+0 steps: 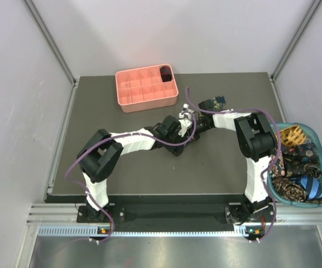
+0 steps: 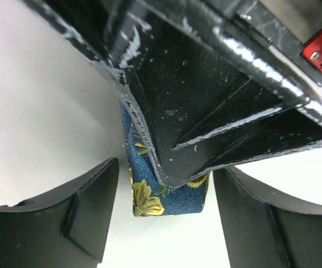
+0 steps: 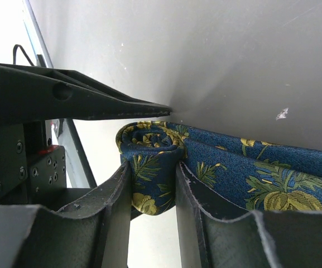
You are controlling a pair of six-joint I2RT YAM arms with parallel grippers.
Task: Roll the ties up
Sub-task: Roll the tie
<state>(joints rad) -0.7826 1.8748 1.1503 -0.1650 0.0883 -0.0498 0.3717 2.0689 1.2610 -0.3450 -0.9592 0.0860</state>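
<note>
"Navy tie first: which claw has it?"

"My right gripper. Its two fingers are pressed in on the rolled end, and the little coil bulges just above the fingertips. The loose length runs off to the right, lying flat on the dark table."

"And your left?"

"My left gripper is spread wide. Its own camera shows me a finger on each side of the tie's folded edge, with a bare gap at either side, so it touches nothing. The right claw's black body hangs over it and hides the rest of the roll."

"Where is all that on the table?"

"About the middle, both claws close together. The tie's tail pokes out just beyond the right forearm. Further back sits the salmon tray, with one dark coil in its back right corner compartment. At the table's right edge, beside the right arm, the teal basket holds a heap of other ties."
</note>
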